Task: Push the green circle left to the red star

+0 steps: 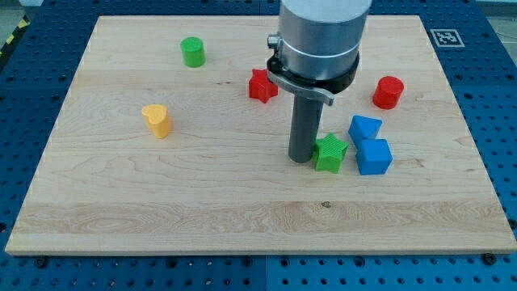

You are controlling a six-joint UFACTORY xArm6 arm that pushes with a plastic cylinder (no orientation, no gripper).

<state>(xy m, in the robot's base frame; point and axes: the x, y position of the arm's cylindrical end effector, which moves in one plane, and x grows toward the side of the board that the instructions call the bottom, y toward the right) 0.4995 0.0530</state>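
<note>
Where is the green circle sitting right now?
The green circle sits near the board's top left, left of the red star and up-right of the yellow block, far from my tip.

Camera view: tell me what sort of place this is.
Probably a robotics lab bench: a light wooden board lies on a blue perforated metal table, a black-and-white fiducial tag marks its corner, and small coloured plastic blocks are scattered about.
</note>
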